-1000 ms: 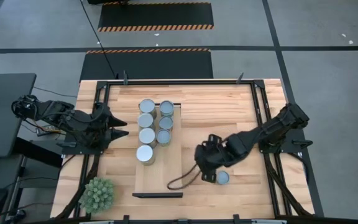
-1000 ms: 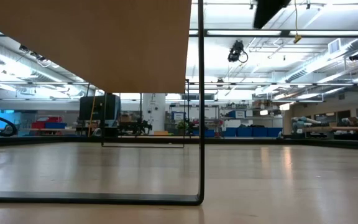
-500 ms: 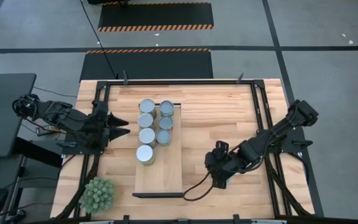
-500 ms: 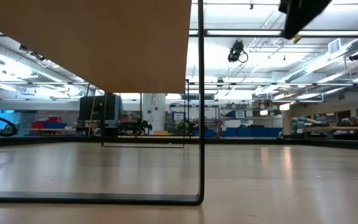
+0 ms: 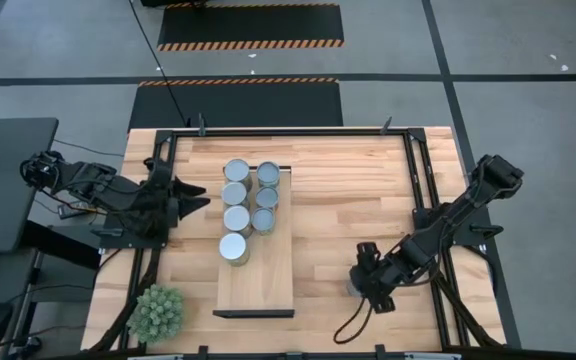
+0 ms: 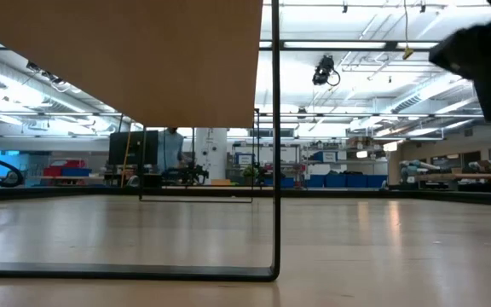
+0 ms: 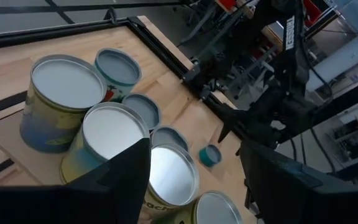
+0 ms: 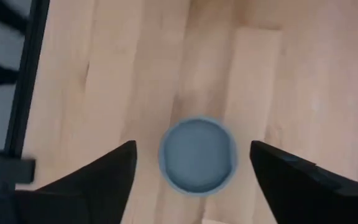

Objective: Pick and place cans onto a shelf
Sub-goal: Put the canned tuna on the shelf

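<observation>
the right gripper (image 8: 191, 180) hangs spread wide above a lone can (image 8: 197, 154) on the table (image 5: 348, 190), touching nothing; well away to one side, seven cans (image 5: 248, 205) stand on the shelf (image 5: 268, 280) (left gripper (image 5: 196, 203) beside them, parted, empty).

My right pincer (image 8: 191, 171) has matt black fingers (image 8: 98, 180) that look like plastic, and between them stands a lone can (image 8: 197, 154) with a dull, smooth blue-grey metal top. The surface (image 5: 348, 190) under it is pale planked wood with a light satin sheen, framed in matt black metal bars, and the shelf (image 5: 268, 265) is paler, smooth wood. The cans (image 7: 114, 134) on that shelf have glossy silvery metal lids and printed paper-looking labels, seen past my left pincer (image 7: 194, 171), also matt black.
</observation>
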`<state>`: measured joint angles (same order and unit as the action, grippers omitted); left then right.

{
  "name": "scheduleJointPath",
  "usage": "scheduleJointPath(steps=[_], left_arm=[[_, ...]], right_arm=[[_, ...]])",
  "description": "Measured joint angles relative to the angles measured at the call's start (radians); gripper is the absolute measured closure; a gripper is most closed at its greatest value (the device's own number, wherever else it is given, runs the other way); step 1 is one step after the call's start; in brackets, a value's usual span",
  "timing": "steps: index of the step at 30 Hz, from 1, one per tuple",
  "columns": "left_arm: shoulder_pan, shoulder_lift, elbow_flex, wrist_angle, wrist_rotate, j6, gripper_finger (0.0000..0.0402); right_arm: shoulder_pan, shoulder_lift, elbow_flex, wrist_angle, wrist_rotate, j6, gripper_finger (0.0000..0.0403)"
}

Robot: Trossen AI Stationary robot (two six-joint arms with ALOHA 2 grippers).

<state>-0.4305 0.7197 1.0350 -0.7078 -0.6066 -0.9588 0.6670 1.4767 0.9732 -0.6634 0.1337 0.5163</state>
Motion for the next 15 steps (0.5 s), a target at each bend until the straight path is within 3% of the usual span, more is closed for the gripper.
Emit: scheduleJointPath(steps=[5,8,15], left_arm=[[0.002,0.0,0.0,0.0,-0.005,-0.007,0.0148],[0.002,0.0,0.0,-0.001,-0.011,-0.021,0.0148],[0.001,0.0,0.0,-0.003,-0.01,-0.026,0.0148]], right_arm=[[0.026,0.033,-0.024,0.028,-0.025,-0.103,0.0033],[0.037,0.058,-0.024,0.054,0.023,-0.158,0.001],[0.034,0.132,-0.024,0.09,0.052,-0.229,0.0006]])
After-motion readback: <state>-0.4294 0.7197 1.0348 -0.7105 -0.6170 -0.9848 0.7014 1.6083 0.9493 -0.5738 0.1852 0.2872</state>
